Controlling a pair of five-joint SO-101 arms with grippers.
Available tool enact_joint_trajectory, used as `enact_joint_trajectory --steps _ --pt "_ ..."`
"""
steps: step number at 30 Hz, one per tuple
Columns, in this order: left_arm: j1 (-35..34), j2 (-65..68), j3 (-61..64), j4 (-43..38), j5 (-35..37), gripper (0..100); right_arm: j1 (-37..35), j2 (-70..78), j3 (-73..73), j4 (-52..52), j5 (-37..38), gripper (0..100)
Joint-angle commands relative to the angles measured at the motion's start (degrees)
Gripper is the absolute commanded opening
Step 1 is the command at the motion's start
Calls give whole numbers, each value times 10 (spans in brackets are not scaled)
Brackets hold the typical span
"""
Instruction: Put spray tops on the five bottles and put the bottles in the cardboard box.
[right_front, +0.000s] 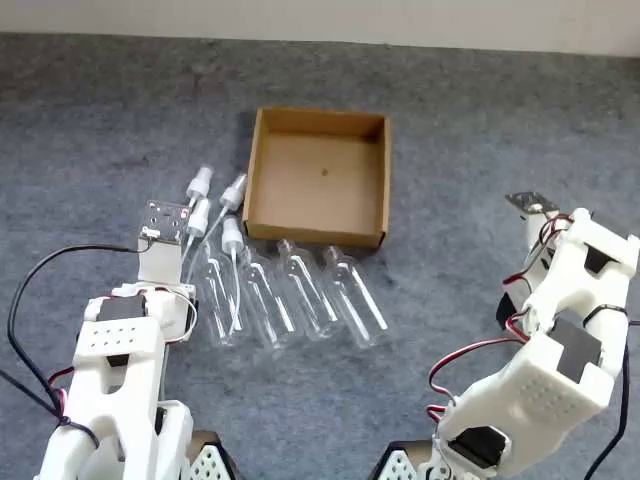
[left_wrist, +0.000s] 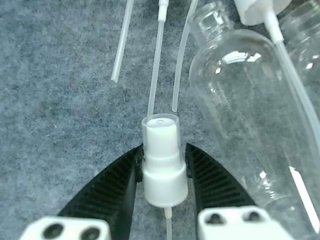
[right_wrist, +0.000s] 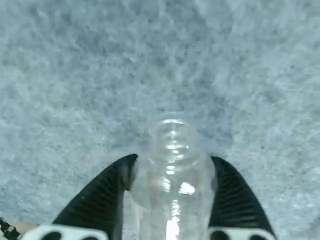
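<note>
My left gripper (left_wrist: 162, 151) is shut on a white spray top (left_wrist: 161, 172) whose dip tube trails back under the wrist. In the high view this gripper (right_front: 165, 237) sits just left of several clear bottles (right_front: 290, 295) lying side by side on the carpet, necks toward the cardboard box (right_front: 262, 165). Loose spray tops (right_front: 215, 205) with thin tubes lie near the box's front left corner. My right gripper (right_wrist: 173, 160) is closing on a clear open-necked bottle (right_wrist: 172, 145). That arm's gripper (right_front: 530, 212) stands at the far right, away from the box.
A big clear bottle (left_wrist: 240, 110) lies close beside the held top, and thin dip tubes (left_wrist: 157, 60) stretch ahead of it. A black cable (right_front: 40, 275) loops at the left. Grey carpet (right_front: 450, 150) lies bare between the box and the right arm.
</note>
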Motion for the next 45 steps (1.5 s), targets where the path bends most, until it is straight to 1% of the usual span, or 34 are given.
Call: enact_joint_trajectory --steps 1,4,6,10,13,15,18,21,24,28,31,33,36,41,43,45 --pt "13 -15 -1 -8 -4 5 0 -15 -26 3 -38 5" --pt "13 -16 -6 -8 -4 5 -23 -35 -73 32 -100 4" --pt "10 -17 -14 -8 -2 5 -61 -59 -106 68 -135 4" --pt "11 -17 -76 -4 7 5 -164 -144 -156 98 -230 4" --pt "13 -17 -146 16 47 5 -259 -223 -158 86 -311 4" --pt "15 -17 -211 45 68 5 -322 -273 -128 58 -355 4" --pt "20 -17 -318 92 113 5 -416 -345 -65 4 -400 4" --pt "20 -17 -421 117 175 4 -491 -415 19 -48 -427 4" --pt "20 -17 -501 127 236 4 -545 -484 125 -115 -440 4" --pt "22 -17 -561 127 331 4 -592 -586 261 -197 -444 4" --pt "44 -18 -576 127 394 4 -610 -644 336 -224 -444 4" --pt "66 -27 -581 128 417 4 -622 -669 371 -233 -441 4" --pt "98 -78 -577 132 428 3 -634 -682 399 -260 -440 4" --pt "119 -221 -558 193 425 3 -637 -684 410 -283 -440 4" --pt "116 -274 -501 185 423 3 -643 -685 410 -283 -440 4" --pt "116 -316 -434 141 415 3 -659 -685 410 -283 -440 4"
